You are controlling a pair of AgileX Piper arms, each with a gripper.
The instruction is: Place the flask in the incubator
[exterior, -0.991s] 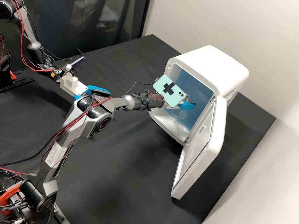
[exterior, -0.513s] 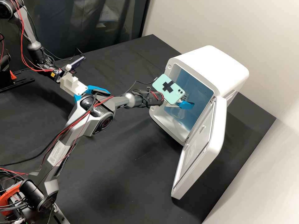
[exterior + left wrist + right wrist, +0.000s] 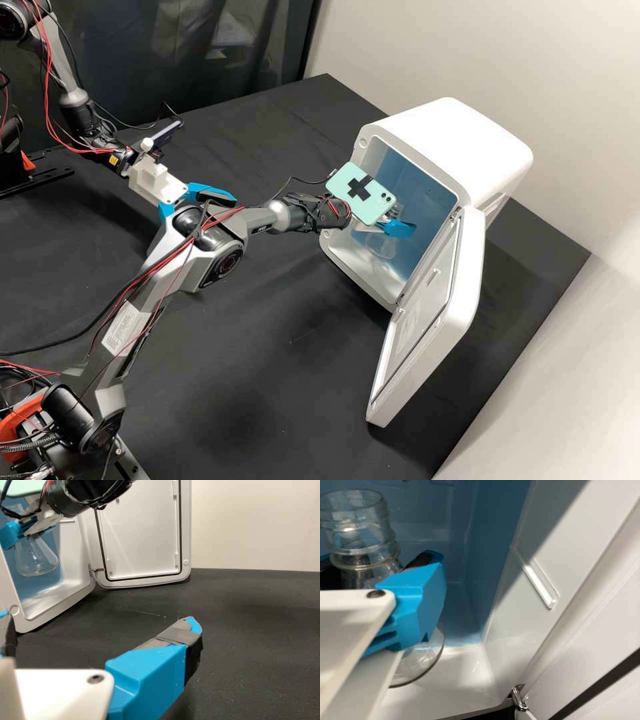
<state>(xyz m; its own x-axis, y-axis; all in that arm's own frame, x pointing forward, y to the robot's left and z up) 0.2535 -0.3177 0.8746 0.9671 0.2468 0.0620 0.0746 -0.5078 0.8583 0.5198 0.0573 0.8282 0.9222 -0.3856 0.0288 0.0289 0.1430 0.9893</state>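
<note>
left arm: comes in from the far left edge, forearm sloping down low over the worktop, well apart from the incubator.
left gripper: blue fingers spread, nothing between them, pointing toward the incubator just above the worktop.
right arm: rises from the near-left corner, elbow bent high mid-worktop beside the left gripper, forearm stretched roughly level to the right, wrist at the incubator mouth.
teal phone: strapped on top of the right wrist, tilted, black cross on its back.
right gripper: inside the chamber, fingers clamped on the flask neck.
flask: clear conical glass, upright, hanging from the right gripper inside the chamber, mouth up, wide base low near the floor; can't tell if it touches.
incubator: white box on the right of the worktop, blue interior, opening facing the arms.
door: swung fully open, hinged at the right side, inner face toward the left arm.
</note>
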